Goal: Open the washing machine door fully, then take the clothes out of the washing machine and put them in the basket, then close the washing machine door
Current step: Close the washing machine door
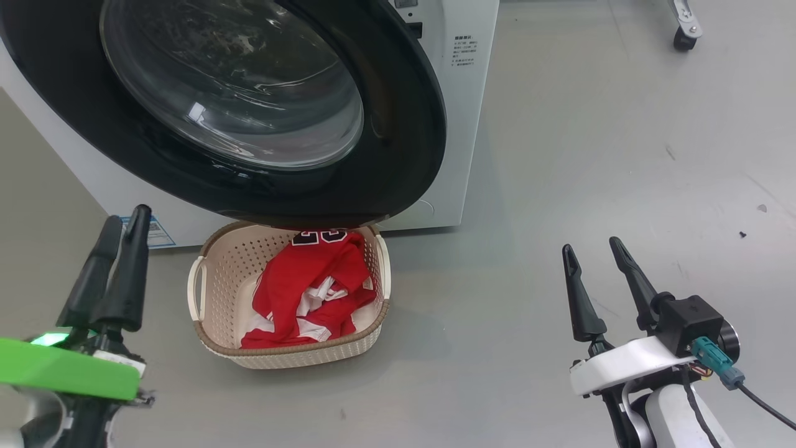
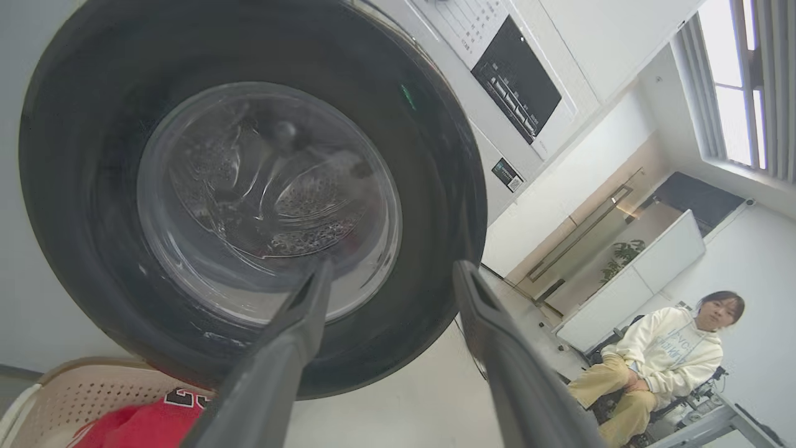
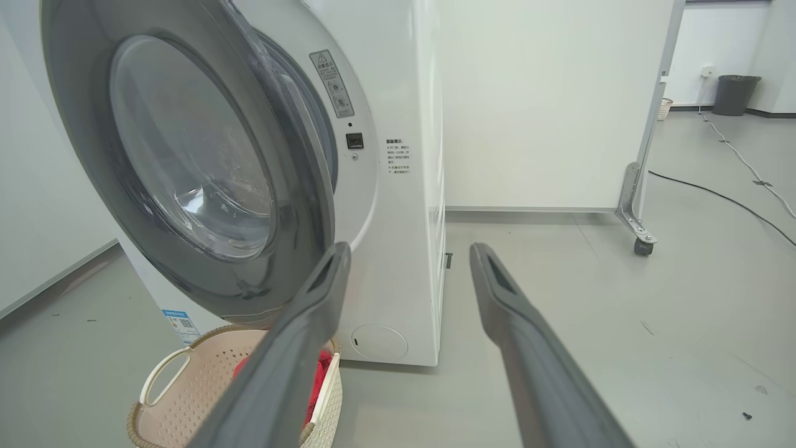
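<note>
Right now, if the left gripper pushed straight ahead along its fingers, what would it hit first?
Most likely the washing machine door: in the left wrist view the left gripper aims at the edge of its glass bowl, though the gap is hard to judge.

Bright even daylight, perhaps; warped edges.

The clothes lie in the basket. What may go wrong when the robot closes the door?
1. The door is glossy and rounded; a pushing hand may slip off it.
2. The basket sits just under the door's lower rim; the left hand near it may bump it.
</note>
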Available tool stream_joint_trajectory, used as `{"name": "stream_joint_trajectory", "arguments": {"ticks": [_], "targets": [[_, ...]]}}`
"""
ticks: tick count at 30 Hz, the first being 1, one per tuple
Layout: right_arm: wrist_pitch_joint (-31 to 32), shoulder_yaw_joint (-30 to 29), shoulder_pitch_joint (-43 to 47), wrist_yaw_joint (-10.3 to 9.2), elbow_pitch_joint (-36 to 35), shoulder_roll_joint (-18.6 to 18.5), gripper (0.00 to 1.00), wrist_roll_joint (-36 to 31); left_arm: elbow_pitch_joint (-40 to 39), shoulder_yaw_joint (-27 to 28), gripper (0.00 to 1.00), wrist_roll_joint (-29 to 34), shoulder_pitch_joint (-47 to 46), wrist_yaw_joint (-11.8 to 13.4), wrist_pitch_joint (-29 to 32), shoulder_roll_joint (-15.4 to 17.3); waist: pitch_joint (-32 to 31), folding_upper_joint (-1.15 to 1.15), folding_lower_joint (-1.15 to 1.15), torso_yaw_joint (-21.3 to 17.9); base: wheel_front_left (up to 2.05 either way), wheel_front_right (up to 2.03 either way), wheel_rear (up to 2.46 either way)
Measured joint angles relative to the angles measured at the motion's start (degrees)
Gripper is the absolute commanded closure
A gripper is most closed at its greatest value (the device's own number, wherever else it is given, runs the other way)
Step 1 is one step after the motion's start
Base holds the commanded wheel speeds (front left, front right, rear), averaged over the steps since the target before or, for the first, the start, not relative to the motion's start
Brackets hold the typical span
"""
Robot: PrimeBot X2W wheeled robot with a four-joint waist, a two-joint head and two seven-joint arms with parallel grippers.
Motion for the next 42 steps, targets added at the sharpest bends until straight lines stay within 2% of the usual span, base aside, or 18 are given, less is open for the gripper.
{"name": "stream_joint_trajectory", "arguments": {"ticks": [6, 8, 11, 17, 18, 25, 42], "targets": [[0.0, -0.34, 0.3, 0.0, -0.38, 0.01, 0.0, -0.34, -2.2, -5.54, 0.0, 15.37, 1.7, -0.04, -6.21, 5.22, -0.36, 0.0, 0.0, -0.11, 0.0, 0.0, 0.0], [0.0, -0.56, 0.35, 0.0, -0.57, 0.01, 0.0, -0.36, -1.66, -6.45, 0.0, 19.96, 2.92, -0.04, -8.4, 6.06, -0.48, 0.0, 0.0, -0.08, 0.0, 0.0, 0.0], [0.0, -0.81, 0.73, 0.0, -0.76, 0.01, 0.0, -0.43, 0.46, -7.49, 0.0, 25.77, 5.08, -0.05, -11.13, 6.38, -0.72, 0.0, 0.0, -0.01, 0.0, 0.0, 0.0], [0.0, -1.14, 1.83, -0.02, -0.9, 0.02, 0.0, -0.76, 4.33, -7.99, 0.0, 32.43, 8.82, 0.27, -14.83, 5.53, -1.14, 0.0, 0.0, 0.13, 0.0, 0.0, 0.0], [0.0, -1.15, 2.26, -0.02, -0.93, 0.04, 0.0, -0.76, 5.41, -8.12, 0.0, 34.57, 9.62, 1.52, -16.07, 4.76, -1.32, 0.0, 0.0, 0.19, 0.0, 0.0, 0.0], [0.0, -1.16, 3.91, -0.04, -0.86, 0.08, 0.0, -0.85, 9.27, -9.07, 0.0, 38.97, 11.45, 5.3, -19.86, 2.8, -1.91, 0.0, 0.0, 0.35, 0.0, 0.0, 0.0], [0.0, -0.97, 5.33, -0.3, -0.54, 0.13, 0.0, -1.35, 13.91, -11.31, 0.0, 42.36, 11.93, 8.7, -24.13, 0.59, -2.58, 0.0, 0.0, 0.05, 0.0, 0.0, 0.0]]}}
